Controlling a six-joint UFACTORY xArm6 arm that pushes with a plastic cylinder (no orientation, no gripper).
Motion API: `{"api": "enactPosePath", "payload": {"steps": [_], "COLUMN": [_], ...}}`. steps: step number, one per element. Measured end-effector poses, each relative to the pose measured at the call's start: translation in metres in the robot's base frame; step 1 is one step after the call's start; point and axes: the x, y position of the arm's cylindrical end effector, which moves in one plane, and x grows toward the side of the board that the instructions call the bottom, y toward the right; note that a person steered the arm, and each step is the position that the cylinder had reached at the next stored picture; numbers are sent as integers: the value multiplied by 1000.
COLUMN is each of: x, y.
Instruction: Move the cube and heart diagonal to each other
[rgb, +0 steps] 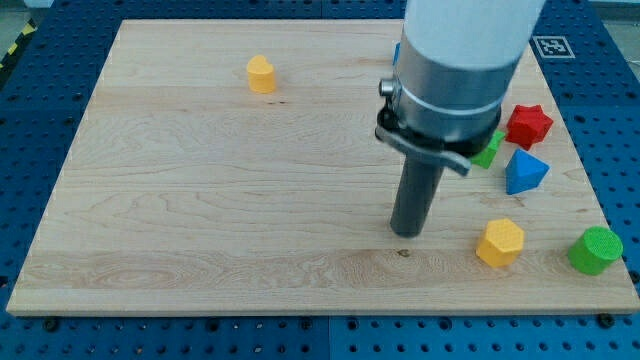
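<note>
A yellow heart-shaped block (261, 74) sits near the view's top left of the wooden board (200, 200). A sliver of a blue block (397, 52), its shape hidden, shows at the arm's left edge near the view's top. My tip (407, 232) rests on the board at centre right, far from the yellow heart and well below the blue sliver. It touches no block. The nearest block is a yellow hexagon (500, 242) to its right.
A red star (528, 123), a blue triangle (525, 172) and a partly hidden green block (488, 150) cluster at the view's right. A green cylinder (595, 250) stands at the bottom right corner. The arm's wide body (455, 70) covers the top right.
</note>
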Motion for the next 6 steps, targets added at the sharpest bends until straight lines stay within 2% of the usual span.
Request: {"api": "enactPosePath", "payload": {"steps": [1, 2, 3, 4, 5, 6], "x": [3, -4, -7, -38, -84, -85], "y": [63, 33, -102, -236, -311, -311]}}
